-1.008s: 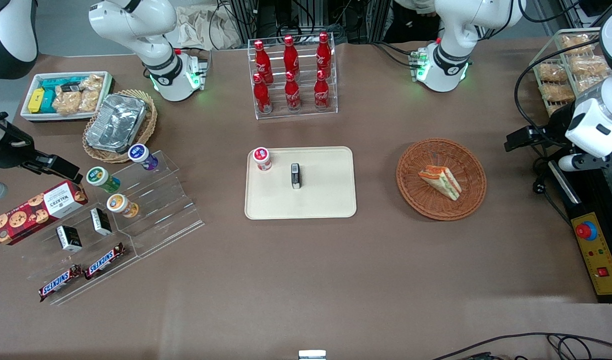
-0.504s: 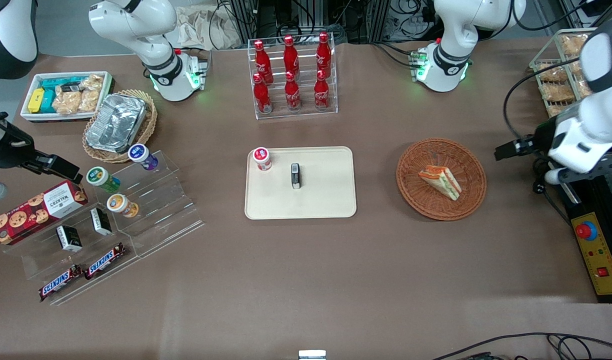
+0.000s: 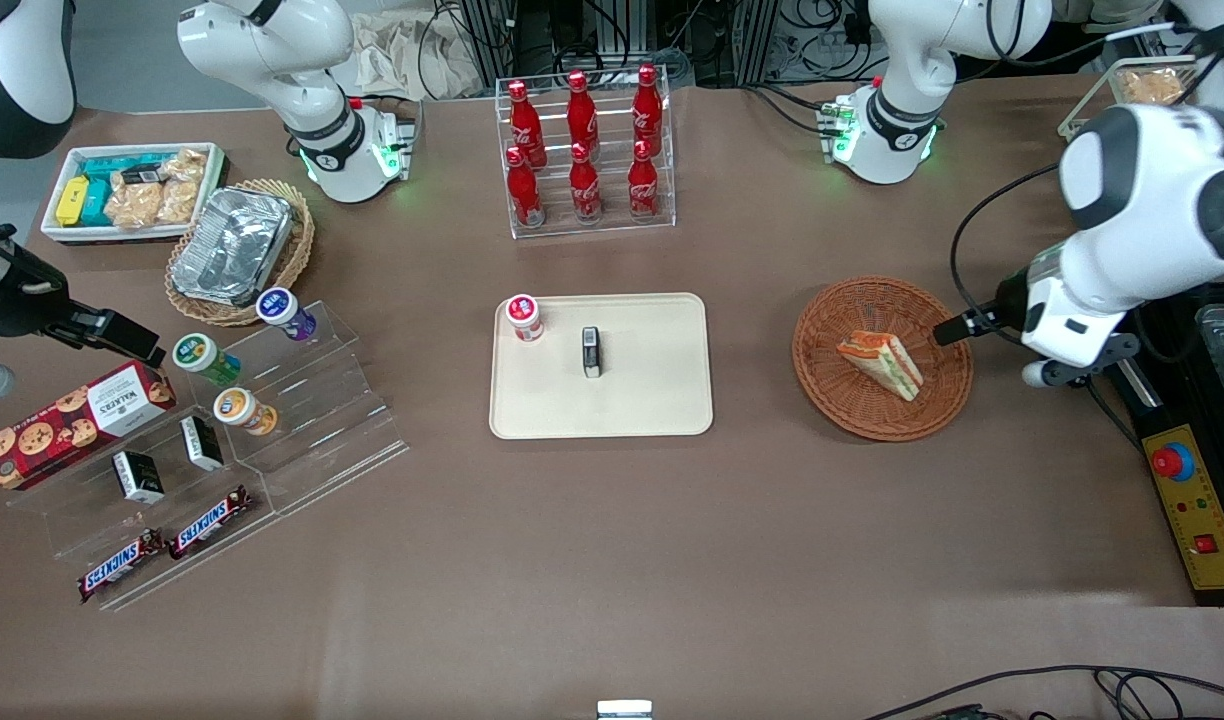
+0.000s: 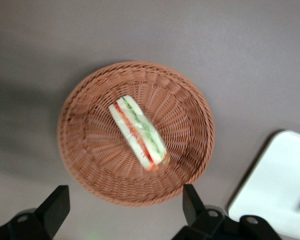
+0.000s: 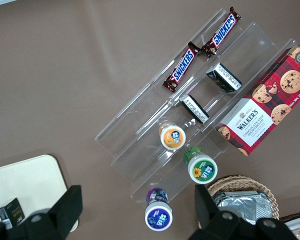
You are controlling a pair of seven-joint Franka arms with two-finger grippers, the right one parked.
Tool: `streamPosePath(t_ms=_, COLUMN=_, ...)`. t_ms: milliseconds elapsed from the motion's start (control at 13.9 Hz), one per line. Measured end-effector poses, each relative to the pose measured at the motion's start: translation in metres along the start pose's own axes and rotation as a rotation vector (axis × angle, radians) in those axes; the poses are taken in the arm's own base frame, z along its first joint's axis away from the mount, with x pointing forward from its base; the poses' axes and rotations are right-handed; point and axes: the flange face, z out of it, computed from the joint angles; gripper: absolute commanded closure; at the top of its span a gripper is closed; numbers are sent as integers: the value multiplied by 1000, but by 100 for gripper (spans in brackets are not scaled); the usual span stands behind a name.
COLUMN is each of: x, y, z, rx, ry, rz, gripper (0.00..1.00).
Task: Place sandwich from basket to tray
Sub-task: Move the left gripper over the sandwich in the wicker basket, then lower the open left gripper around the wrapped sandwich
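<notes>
The sandwich [image 3: 880, 364], a pale bread wedge with red and green filling, lies in the round reddish-brown basket [image 3: 852, 402]. My left gripper [image 3: 962, 326] hangs over the basket's rim on the side toward the working arm's end of the table. In the left wrist view the sandwich [image 4: 138, 132] rests on its side in the basket [image 4: 90, 150], and the gripper [image 4: 124, 205] is open, its black fingers [image 4: 55, 205] spread wide and holding nothing. The cream tray [image 3: 652, 395] lies flat beside the basket, toward the parked arm's end; one corner of the tray [image 4: 275, 190] shows in the wrist view.
On the tray stand a red-lidded cup [image 3: 523, 318] and a small black box [image 3: 592, 352]. A clear rack of cola bottles [image 3: 584, 150] stands farther from the camera. A yellow control box [image 3: 1197, 510] and a pastry rack [image 3: 1137, 90] sit at the working arm's end.
My left arm has swung in from the table's edge toward the basket, bringing the gripper over its rim. The sandwich and the tray have not moved.
</notes>
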Motion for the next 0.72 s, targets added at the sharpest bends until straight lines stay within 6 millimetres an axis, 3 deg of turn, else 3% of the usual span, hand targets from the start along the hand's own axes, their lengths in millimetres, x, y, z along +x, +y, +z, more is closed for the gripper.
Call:
streamPosePath(t_ms=216, x=-21, y=2, z=51, rx=-2, ry=18, rz=-120, gripper=0)
streamPosePath(t_ms=720, x=-26, y=-3, z=95, rx=64, ry=-41, rz=-185, gripper=1)
